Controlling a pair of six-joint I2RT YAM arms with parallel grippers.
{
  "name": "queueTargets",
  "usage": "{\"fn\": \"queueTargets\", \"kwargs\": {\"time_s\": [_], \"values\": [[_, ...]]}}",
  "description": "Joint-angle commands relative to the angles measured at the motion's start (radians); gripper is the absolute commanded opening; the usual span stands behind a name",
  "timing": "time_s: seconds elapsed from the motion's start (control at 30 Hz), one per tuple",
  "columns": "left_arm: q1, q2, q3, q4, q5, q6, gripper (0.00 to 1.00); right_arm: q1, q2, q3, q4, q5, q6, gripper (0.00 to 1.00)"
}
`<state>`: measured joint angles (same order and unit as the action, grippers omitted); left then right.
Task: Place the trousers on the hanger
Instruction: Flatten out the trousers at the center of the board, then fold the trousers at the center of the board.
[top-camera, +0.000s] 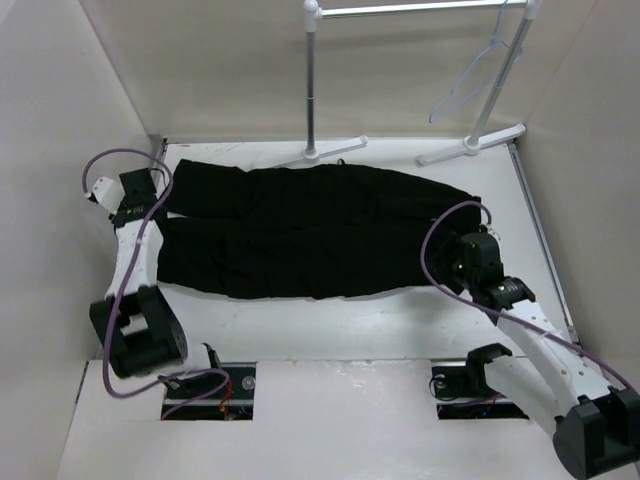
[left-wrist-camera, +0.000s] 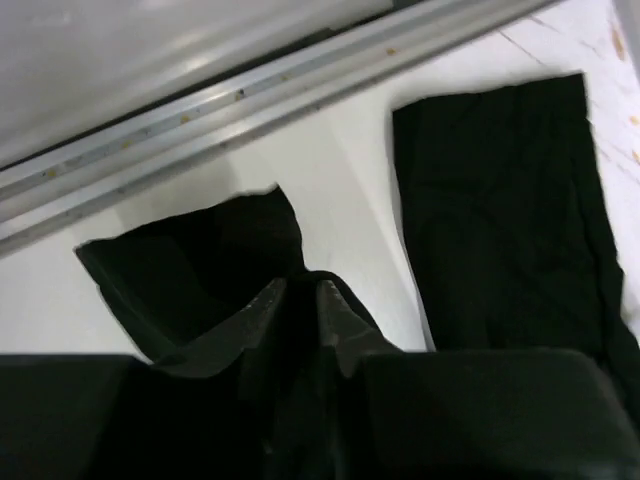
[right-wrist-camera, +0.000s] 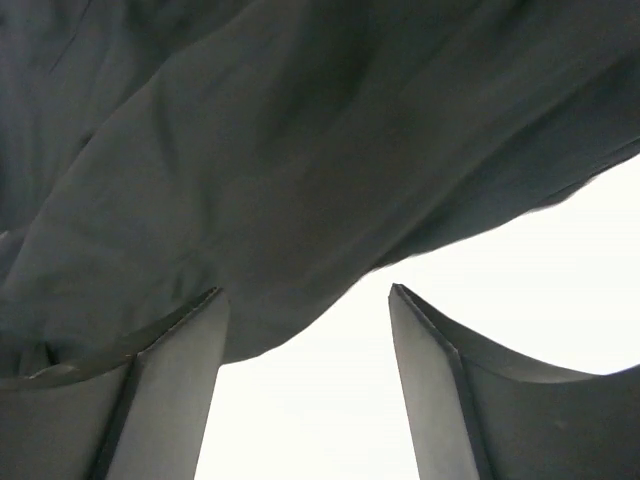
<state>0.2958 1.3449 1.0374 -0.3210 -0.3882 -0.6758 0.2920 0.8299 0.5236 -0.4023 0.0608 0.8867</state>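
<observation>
While the trousers (top-camera: 310, 230) lie flat across mid-frame, get both ends held before you lift. Your left gripper (left-wrist-camera: 300, 292) pinches a leg hem at the left. Your right gripper (right-wrist-camera: 305, 310) is spread at the waist edge, so close it there. The hanger (top-camera: 468, 75) waits upper right.

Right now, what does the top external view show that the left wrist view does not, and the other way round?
Only the top external view: the hanger hanging from the white rack, and the trousers spread at full length. Only the left wrist view: the left end effector pinched on a raised fold at one leg end, with the other leg end lying flat beside it. Both views: the black trousers on the white table.
</observation>
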Motion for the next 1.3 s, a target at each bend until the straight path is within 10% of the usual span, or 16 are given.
{"fn": "queueTargets", "kwargs": {"time_s": [0.0, 0.13, 0.3, 0.4, 0.57, 0.77, 1.1, 1.27], "values": [[0.032, 0.173, 0.073, -0.049, -0.057, 0.012, 0.29, -0.067, 0.018, 0.038, 0.006, 0.023, -0.018, 0.73], [0.026, 0.179, 0.098, -0.081, -0.063, 0.012, 0.54, -0.161, 0.057, 0.058, -0.003, 0.043, -0.028, 0.63], [0.029, -0.018, -0.058, -0.09, -0.052, -0.014, 0.6, -0.282, 0.054, 0.059, -0.049, 0.079, -0.025, 0.11], [0.026, -0.156, -0.21, -0.142, -0.037, -0.057, 0.59, -0.366, 0.052, 0.043, -0.05, 0.073, -0.023, 0.13], [0.088, -0.321, -0.408, -0.228, 0.041, -0.114, 0.58, -0.408, 0.043, -0.022, -0.026, 0.09, 0.015, 0.5], [0.127, -0.308, -0.45, -0.175, 0.052, -0.119, 0.58, -0.434, 0.096, -0.065, 0.089, 0.019, 0.054, 0.56], [0.177, -0.247, -0.461, -0.112, 0.089, -0.13, 0.57, -0.437, 0.403, -0.02, 0.235, 0.071, 0.096, 0.45], [0.226, -0.26, -0.485, -0.096, 0.092, -0.13, 0.57, -0.446, 0.471, 0.013, 0.254, 0.06, 0.132, 0.12]]}}
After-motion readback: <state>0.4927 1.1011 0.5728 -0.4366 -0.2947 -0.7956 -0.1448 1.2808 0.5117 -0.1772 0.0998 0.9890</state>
